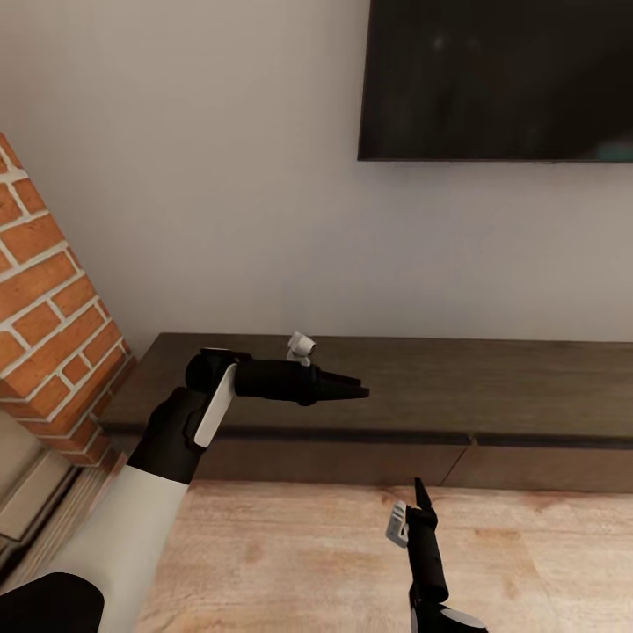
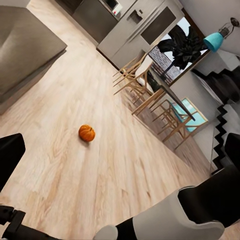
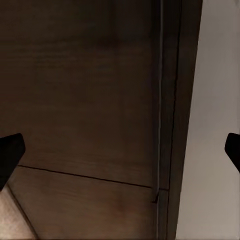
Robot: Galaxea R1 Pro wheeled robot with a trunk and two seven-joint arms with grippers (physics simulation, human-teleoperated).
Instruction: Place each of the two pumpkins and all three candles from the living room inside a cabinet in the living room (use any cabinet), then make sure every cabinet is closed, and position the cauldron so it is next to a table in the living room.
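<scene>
One orange pumpkin (image 2: 86,133) lies alone on the wooden floor in the left wrist view, well away from the open fingers (image 2: 10,155) at that picture's edges. The long, low dark-brown cabinet (image 1: 492,387) runs along the wall in the head view, its drawer fronts flush. My left gripper (image 1: 352,388) hovers over the cabinet's top near its left end, pointing right, with nothing in it. My right gripper (image 1: 420,494) is low over the floor, pointing at the cabinet's front, open and empty. The right wrist view shows that dark front (image 3: 85,90) close up. A corner of the grey table (image 2: 25,45) shows beyond the pumpkin.
A brick fireplace (image 1: 44,308) stands left of the cabinet, and a dark TV (image 1: 501,79) hangs on the wall above it. In the left wrist view a dining table with wooden chairs (image 2: 145,85) and kitchen units stand farther off across open wooden floor.
</scene>
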